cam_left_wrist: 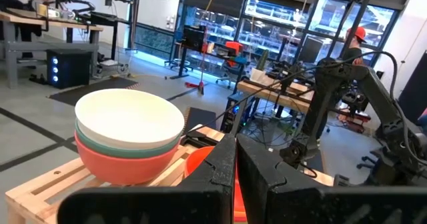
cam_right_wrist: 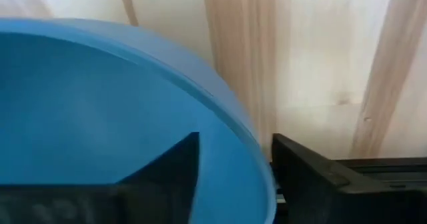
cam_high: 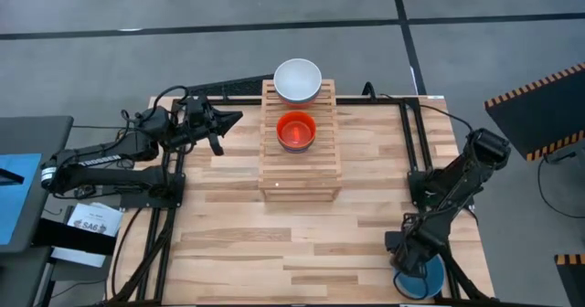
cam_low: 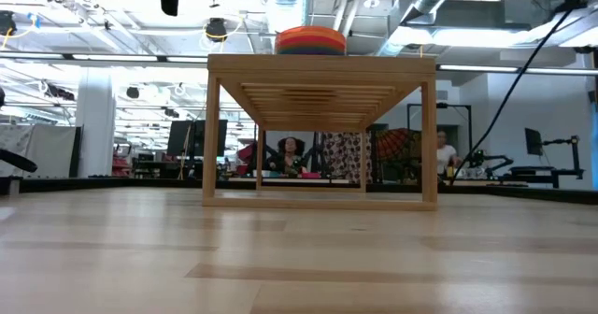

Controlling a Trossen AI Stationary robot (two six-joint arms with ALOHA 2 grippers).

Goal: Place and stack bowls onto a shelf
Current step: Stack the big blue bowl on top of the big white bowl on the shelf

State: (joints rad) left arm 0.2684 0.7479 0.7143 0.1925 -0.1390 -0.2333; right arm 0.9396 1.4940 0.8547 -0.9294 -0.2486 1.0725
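The shelf (cam_high: 300, 156), a light wooden slatted rack, stands at the table's far middle. On its far step sits a stack of bowls with a white one on top (cam_high: 298, 79) (cam_left_wrist: 130, 127). A red-orange stack (cam_high: 296, 131) (cam_low: 310, 40) sits on the step nearer me. A blue bowl (cam_high: 425, 278) (cam_right_wrist: 100, 117) rests upright on the table near the near right corner. My right gripper (cam_high: 411, 263) (cam_right_wrist: 233, 177) points down at it, open, one finger inside the bowl and one outside. My left gripper (cam_high: 228, 120) (cam_left_wrist: 237, 177) hovers shut, left of the shelf. My right gripper stands astride the blue bowl's rim (cam_right_wrist: 260, 171), coming from above with one finger (cam_right_wrist: 167, 167) inside the bowl and the other (cam_right_wrist: 320, 177) outside. Whether either finger touches the rim I cannot tell. The bowl sits on the table.
Black frame rails run along the table's left and right sides (cam_high: 407, 152). Bare planks lie between the shelf and the near edge (cam_high: 292, 243). Beyond the table, people sit at desks in the room (cam_low: 290, 150).
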